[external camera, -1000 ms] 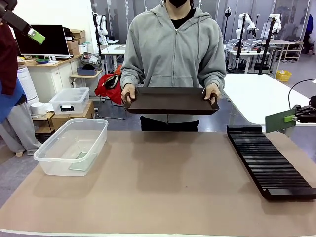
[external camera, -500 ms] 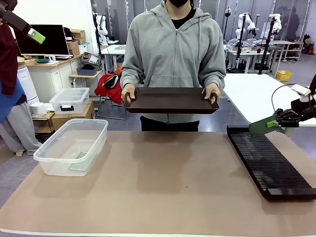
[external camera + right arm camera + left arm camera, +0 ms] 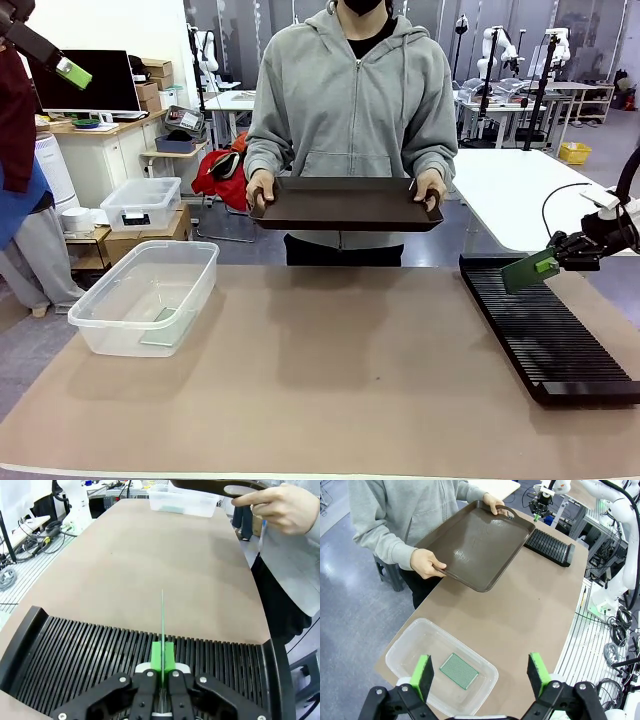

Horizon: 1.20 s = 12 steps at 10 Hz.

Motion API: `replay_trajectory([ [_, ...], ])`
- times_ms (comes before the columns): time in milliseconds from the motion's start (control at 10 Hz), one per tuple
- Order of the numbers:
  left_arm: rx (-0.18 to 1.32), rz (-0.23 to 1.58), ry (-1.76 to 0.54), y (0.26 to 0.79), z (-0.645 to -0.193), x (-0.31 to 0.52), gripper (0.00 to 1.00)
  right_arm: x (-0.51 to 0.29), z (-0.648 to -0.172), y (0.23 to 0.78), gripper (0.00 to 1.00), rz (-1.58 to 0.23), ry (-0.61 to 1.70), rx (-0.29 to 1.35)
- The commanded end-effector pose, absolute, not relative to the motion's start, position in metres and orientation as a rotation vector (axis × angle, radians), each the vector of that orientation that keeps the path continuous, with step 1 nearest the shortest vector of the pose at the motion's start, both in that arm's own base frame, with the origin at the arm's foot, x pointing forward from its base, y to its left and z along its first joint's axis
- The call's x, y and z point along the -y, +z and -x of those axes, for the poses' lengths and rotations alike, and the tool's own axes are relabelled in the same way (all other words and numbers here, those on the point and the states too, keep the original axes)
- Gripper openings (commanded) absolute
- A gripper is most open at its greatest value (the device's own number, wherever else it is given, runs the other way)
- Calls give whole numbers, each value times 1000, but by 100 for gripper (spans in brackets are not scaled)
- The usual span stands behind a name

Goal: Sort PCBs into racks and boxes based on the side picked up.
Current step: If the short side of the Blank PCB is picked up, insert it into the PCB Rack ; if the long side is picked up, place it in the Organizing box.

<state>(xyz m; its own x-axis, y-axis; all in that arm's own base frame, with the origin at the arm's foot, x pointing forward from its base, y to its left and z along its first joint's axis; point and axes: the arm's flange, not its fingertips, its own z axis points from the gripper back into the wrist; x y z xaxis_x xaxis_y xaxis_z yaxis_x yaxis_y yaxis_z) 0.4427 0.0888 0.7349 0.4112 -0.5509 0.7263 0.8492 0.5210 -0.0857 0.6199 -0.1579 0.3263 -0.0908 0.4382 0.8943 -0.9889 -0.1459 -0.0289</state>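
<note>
My right gripper (image 3: 161, 672), clamped on a PCB (image 3: 162, 625) held edge-on, hangs above the rack (image 3: 90, 655); board points to 12 o'clock, parallel to slots.

From my seat, the tub (image 3: 146, 296) sat on the table's (image 3: 330, 390) left side with one board (image 3: 459, 670) lying flat in it. The rack (image 3: 545, 330) lay along the right side. Above its far end, the right gripper (image 3: 556, 257) held a second board (image 3: 527, 271). Behind the table, a person held a tray (image 3: 345, 204).
</note>
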Motion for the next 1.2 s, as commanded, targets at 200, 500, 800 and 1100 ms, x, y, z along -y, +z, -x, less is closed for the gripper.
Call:
replay_trajectory([
  [200, 705, 487, -919, 734, -443, -89, 100, 153, -610, 313, 2, -826, 1584, 857],
  [500, 705, 487, -919, 734, -443, -89, 100, 152, -609, 306, 2, -778, 1603, 857],
  [800, 705, 487, -919, 734, -443, -89, 100, 150, -610, 299, 2, -786, 1594, 876],
  [1100, 705, 487, -919, 734, -443, -89, 100, 146, -610, 292, 2, -774, 1551, 927],
])
